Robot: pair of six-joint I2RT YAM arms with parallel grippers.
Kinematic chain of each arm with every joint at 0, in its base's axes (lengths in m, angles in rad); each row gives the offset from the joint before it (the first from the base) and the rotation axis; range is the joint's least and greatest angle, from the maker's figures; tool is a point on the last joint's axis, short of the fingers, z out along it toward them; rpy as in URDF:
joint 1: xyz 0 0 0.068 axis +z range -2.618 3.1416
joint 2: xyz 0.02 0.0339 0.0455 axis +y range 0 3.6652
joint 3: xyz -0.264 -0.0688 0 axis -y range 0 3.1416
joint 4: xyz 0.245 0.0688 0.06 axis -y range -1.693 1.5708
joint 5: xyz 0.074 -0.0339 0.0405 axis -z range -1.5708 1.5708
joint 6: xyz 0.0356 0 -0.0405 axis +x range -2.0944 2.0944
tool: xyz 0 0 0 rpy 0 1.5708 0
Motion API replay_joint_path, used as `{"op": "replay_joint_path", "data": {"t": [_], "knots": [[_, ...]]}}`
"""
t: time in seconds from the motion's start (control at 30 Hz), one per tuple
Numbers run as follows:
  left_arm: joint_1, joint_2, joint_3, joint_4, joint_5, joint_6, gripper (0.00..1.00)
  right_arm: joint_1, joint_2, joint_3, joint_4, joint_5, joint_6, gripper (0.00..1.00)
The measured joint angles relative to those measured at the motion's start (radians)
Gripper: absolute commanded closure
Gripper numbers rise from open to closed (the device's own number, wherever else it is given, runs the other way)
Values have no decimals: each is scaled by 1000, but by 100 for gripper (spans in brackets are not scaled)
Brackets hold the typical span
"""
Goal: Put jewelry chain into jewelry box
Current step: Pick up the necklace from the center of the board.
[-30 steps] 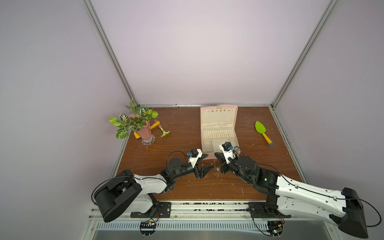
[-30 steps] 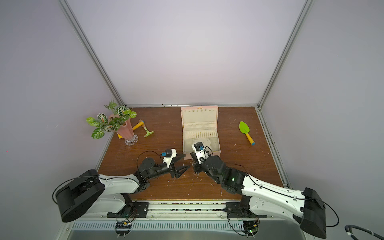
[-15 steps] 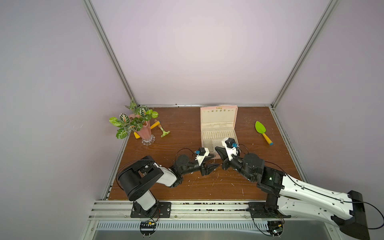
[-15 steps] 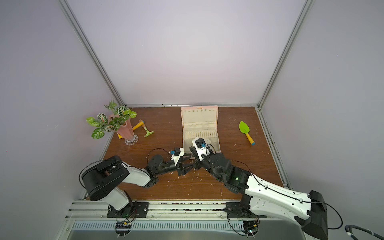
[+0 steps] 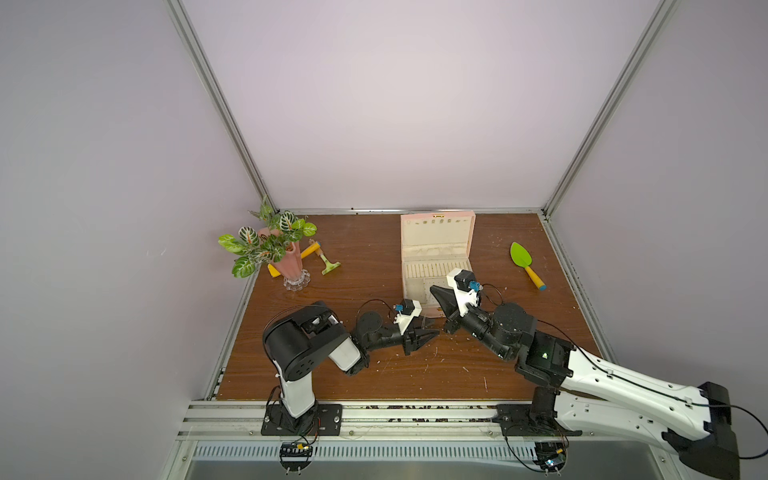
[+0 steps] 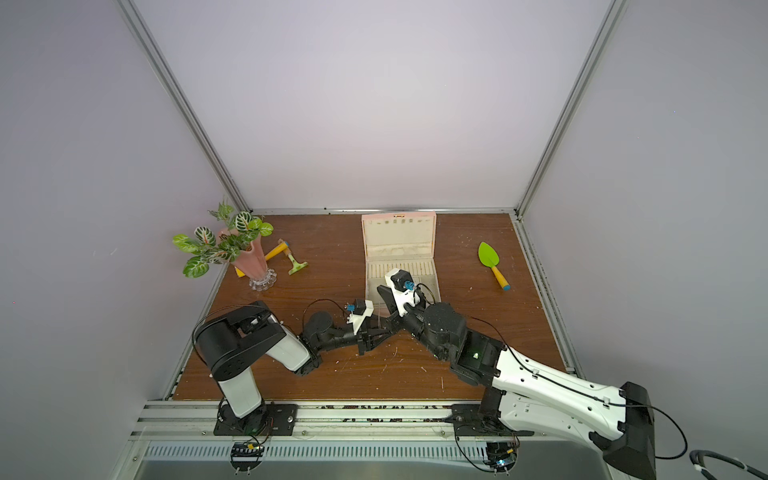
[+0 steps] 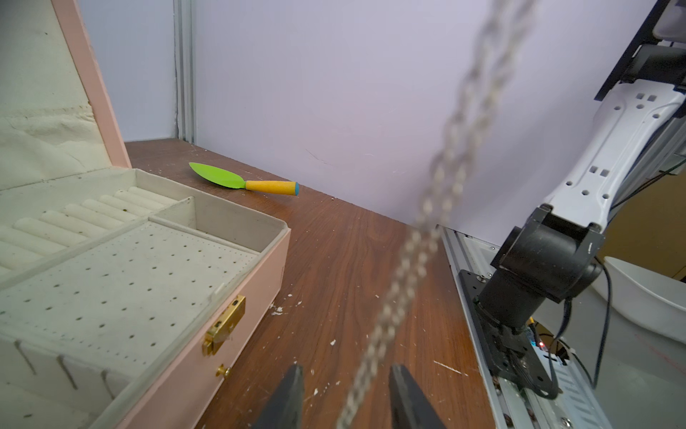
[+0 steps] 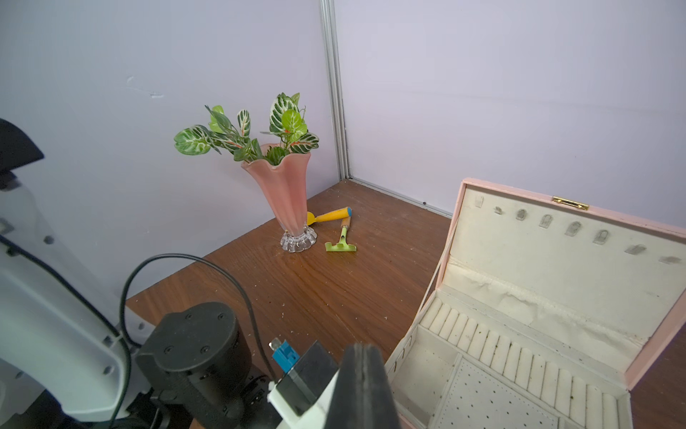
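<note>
jewelry chain [image 7: 412, 252]: hangs free in the air as a doubled strand, just off the clasp wall of the jewelry box [image 7: 260, 278], over the table [image 7: 334, 241] between the box and the front edge. Not in the box yet.

Left gripper [image 7: 347, 375]: jaws a narrow gap apart, one each side of the chain, no contact visible. Right gripper [image 8: 362, 356]: jaws pressed flat together. Chain's top leaves the frame, so I judge it's pinched there; the grip itself is unseen.

Risks:
- Fine, limp, smooth metal links can slide out of a flat pinch.
- Left may nip only one strand, or set it swinging.
- A drop lands on wood among white flecks, hard to re-find.
- The loop could snag the gold clasp [image 7: 224, 328] or the box rim.

Box: smooth pale pink shell, lid upright, stained cream felt-like lining, ring rolls, perforated panel. Table: scratched wood grain. Green trowel [image 7: 219, 176] sits well apart, toward the right edge.
</note>
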Motion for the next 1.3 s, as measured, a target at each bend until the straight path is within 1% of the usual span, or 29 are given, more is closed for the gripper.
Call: {"op": "replay_joint_path", "data": {"t": [0.2, 0.4, 0.63, 0.93, 1.07, 1.17, 1.3], "knots": [[0, 56, 45, 43, 35, -24, 62, 0, 0, 1, 0, 7, -3, 100], [0, 87, 63, 63, 53, -35, 68, 0, -3, 1, -1, 25, -4, 100], [0, 81, 60, 85, 58, -47, 72, 0, -9, 1, -2, 40, -5, 100], [0, 62, 60, 95, 69, -65, 85, 0, -9, 1, -9, 51, -4, 100], [0, 55, 54, 95, 66, -65, 92, 0, -14, 1, -14, 60, -4, 100], [0, 38, 46, 95, 64, -69, 99, 0, -20, 1, -19, 76, -4, 100], [0, 4, 30, 95, 57, -68, 100, -7, -29, 1, -26, 89, -3, 100]]}}
